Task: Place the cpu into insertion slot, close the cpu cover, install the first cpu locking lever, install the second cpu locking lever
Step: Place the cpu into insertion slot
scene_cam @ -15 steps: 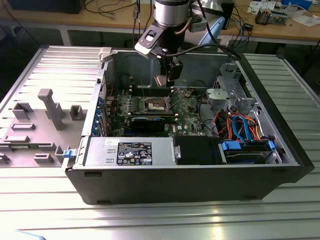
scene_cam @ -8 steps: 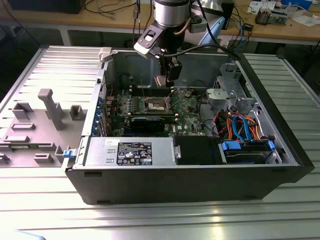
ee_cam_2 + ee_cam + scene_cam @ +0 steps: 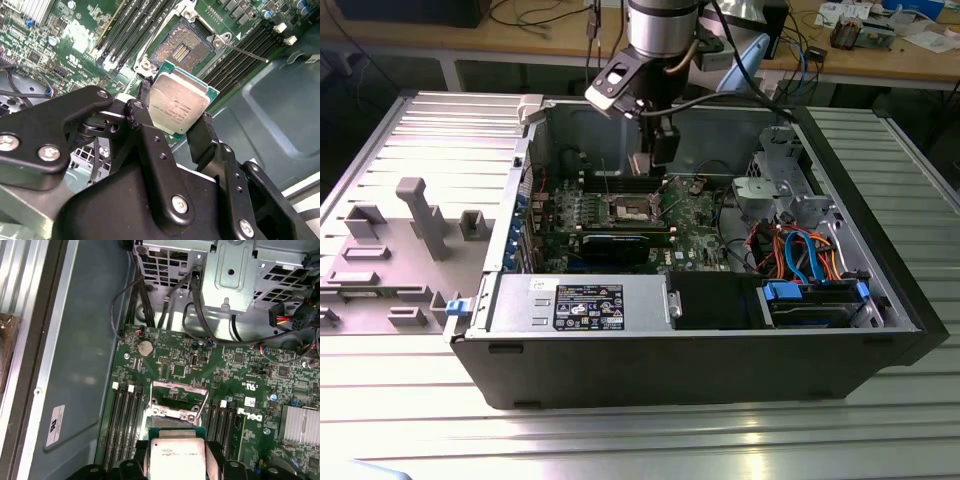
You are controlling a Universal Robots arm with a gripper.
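My gripper [image 3: 174, 120] is shut on the cpu [image 3: 180, 102], a flat square chip with a silver top and green edge, pinched at two opposite sides by black fingers [image 3: 142, 112]. The chip hangs above the green board, just short of the insertion slot [image 3: 182, 47], whose dark centre lies uncovered inside its silver rim. In the first wrist view the cpu [image 3: 177, 452] sits between the gripper [image 3: 177, 466] fingers, with the slot [image 3: 171, 421] beyond it and the cpu cover [image 3: 177, 386] swung up as a thin silver frame. From outside, the gripper [image 3: 658, 158] hovers inside the case over the slot [image 3: 630, 208].
Long black memory slots [image 3: 127, 27] flank the socket on both sides. A thin locking lever [image 3: 245, 52] sticks out beside it. The open case holds a power supply box [image 3: 585, 305], a metal drive cage [image 3: 770, 190] and coloured cables [image 3: 800, 250]. A grey fixture plate [image 3: 410, 230] lies at the exterior view's left.
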